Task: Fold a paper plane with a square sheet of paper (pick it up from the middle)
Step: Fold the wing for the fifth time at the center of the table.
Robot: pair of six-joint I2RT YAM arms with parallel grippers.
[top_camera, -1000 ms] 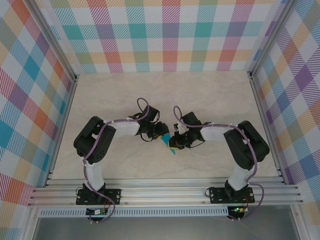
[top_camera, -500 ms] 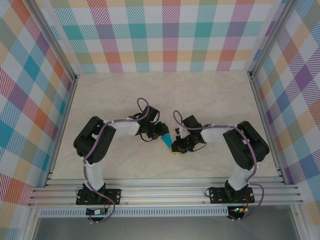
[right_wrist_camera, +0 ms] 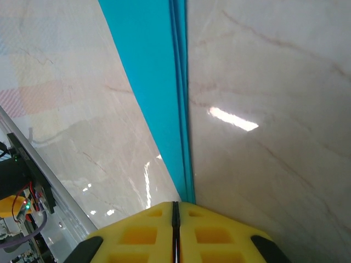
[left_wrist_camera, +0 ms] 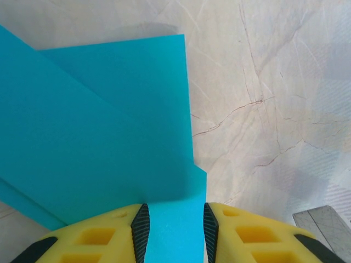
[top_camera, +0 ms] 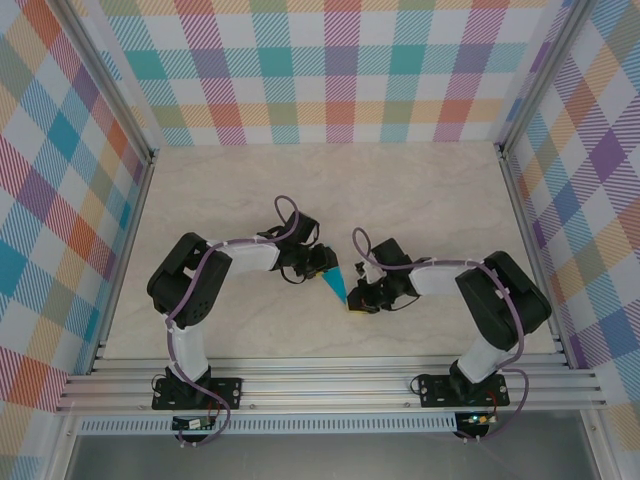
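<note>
"Top external first: where does the teal paper (top_camera: 337, 284) lie?" asks one.

"At the middle of the desk (top_camera: 430, 200), between the two arms," says the other. "It is a narrow folded wedge, its broad end far and its point near and slightly right. The left fingers (top_camera: 322, 268) are at its far-left side, and the right fingers (top_camera: 359, 297) are just right of the point."

"Which of them has hold of it?"

"Not the right ones, plainly. In the right wrist view they are closed to a hairline seam, and the stacked folded edges of the paper end at the right-hand fingertip, just right of that seam. The left I cannot tell. In the left wrist view its black pads (left_wrist_camera: 141, 230) stand partly apart with a strip of paper filling the gap. Whether they press it or merely straddle it is not clear."

"And the long axis?"

"Seen from the right fingers, it runs straight ahead along the crease. Seen from the left fingers, the paper spreads out ahead in overlapping layers."

"So what does the next move turn on?"

"That axis, I judge. Each arm is already at one end, so neither needs to reach. The right fingers press along the crease line and the left stay still. If the left closes off that line, the layers may skew."
</note>
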